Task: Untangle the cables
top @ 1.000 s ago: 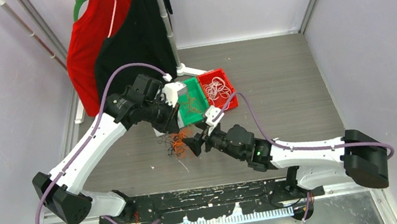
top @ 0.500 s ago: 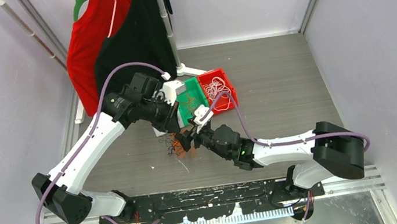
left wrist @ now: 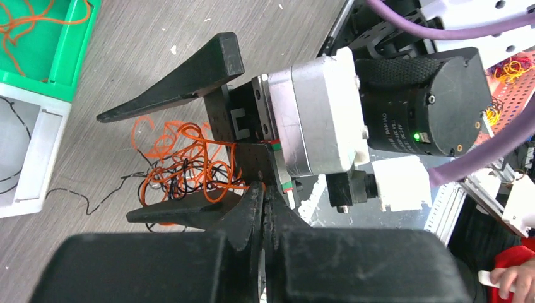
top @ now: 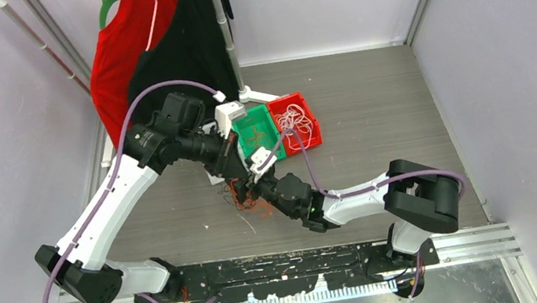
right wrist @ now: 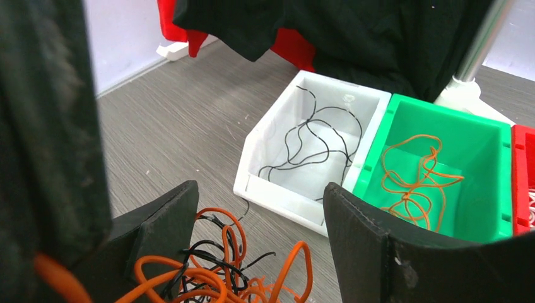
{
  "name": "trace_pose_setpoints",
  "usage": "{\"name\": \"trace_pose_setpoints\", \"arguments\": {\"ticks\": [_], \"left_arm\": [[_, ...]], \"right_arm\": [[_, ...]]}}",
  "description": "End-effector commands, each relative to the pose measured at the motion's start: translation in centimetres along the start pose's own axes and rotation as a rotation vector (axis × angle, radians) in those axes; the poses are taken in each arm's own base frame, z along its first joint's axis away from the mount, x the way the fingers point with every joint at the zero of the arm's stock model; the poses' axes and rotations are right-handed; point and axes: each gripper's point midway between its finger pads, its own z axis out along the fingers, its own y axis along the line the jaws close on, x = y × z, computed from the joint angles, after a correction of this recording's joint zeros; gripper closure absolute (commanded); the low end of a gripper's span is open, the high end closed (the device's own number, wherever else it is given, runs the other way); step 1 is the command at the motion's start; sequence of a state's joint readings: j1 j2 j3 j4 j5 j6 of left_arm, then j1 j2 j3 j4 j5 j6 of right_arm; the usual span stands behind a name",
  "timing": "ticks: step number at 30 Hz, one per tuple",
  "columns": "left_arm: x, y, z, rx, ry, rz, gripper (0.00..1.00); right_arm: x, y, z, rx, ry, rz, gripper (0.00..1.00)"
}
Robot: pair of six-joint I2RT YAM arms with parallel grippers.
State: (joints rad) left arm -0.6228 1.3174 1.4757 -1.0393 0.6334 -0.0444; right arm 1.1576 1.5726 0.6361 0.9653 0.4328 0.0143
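Observation:
The cables (top: 245,204) are an orange and black snarl hanging from my left gripper, also in the left wrist view (left wrist: 183,167) and the right wrist view (right wrist: 214,265). My left gripper (left wrist: 264,194) is shut, with an orange strand pinched at its tip, just above the snarl (top: 240,181). My right gripper (right wrist: 258,208) is open with its two fingers (left wrist: 183,76) on either side of the snarl, above the table (top: 250,194). No white strand shows in the snarl.
A white bin (right wrist: 277,189) holds black wires, a green bin (right wrist: 378,151) an orange wire, a red bin (top: 305,108) white wires. All stand just behind the snarl. Red and black shirts (top: 156,48) hang on a stand at the back left.
My right arm has reached left and forward, bringing its open fingers around the snarl. My left arm has shifted slightly left, still over the snarl.

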Motion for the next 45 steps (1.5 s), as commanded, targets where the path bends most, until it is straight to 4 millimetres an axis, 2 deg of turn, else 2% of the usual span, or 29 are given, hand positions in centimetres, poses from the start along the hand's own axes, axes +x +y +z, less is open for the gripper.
{"name": "trace_pose_setpoints", "arguments": {"ticks": [1, 7, 15, 21, 27, 28, 36, 42, 43, 44, 45], "left_arm": [[-1.1, -5.9, -2.9, 0.207, -0.045, 0.037, 1.00], [-2.8, -8.0, -5.5, 0.229, -0.099, 0.118, 1.00], [-5.4, -8.9, -9.4, 0.122, -0.200, 0.311, 1.00], [-7.5, -8.0, -12.0, -0.043, -0.291, 0.444, 1.00], [-11.5, -7.6, -15.9, -0.225, -0.460, 0.597, 1.00], [-12.0, -8.3, -17.5, -0.258, -0.522, 0.632, 1.00], [-17.4, -9.2, -24.0, -0.480, -0.824, 0.734, 1.00], [-18.8, -7.9, -24.2, -0.536, -0.870, 0.677, 1.00], [-19.3, -7.5, -25.0, -0.578, -0.903, 0.657, 1.00], [-21.2, -7.0, -28.7, -0.716, -1.073, 0.615, 1.00], [-21.9, -7.5, -30.6, -0.760, -1.148, 0.620, 1.00]], "right_arm": [[-0.1, -1.1, 0.5, 0.054, -0.035, 0.043, 0.24], [4.2, -2.4, -1.7, 0.078, 0.048, 0.055, 0.27], [6.8, -4.5, -4.9, 0.140, 0.098, 0.083, 0.28], [7.4, -5.7, -6.5, 0.177, 0.105, 0.108, 0.29], [8.0, -6.5, -7.3, 0.203, 0.117, 0.111, 0.29], [8.1, -6.4, -7.4, 0.201, 0.117, 0.114, 0.30], [8.0, -6.4, -7.9, 0.189, 0.117, 0.132, 0.30], [7.3, -6.3, -8.6, 0.166, 0.114, 0.137, 0.28], [7.3, -6.4, -8.8, 0.166, 0.118, 0.138, 0.28], [7.1, -6.7, -9.3, 0.175, 0.121, 0.138, 0.27], [7.2, -6.8, -9.4, 0.181, 0.121, 0.137, 0.27]]}}
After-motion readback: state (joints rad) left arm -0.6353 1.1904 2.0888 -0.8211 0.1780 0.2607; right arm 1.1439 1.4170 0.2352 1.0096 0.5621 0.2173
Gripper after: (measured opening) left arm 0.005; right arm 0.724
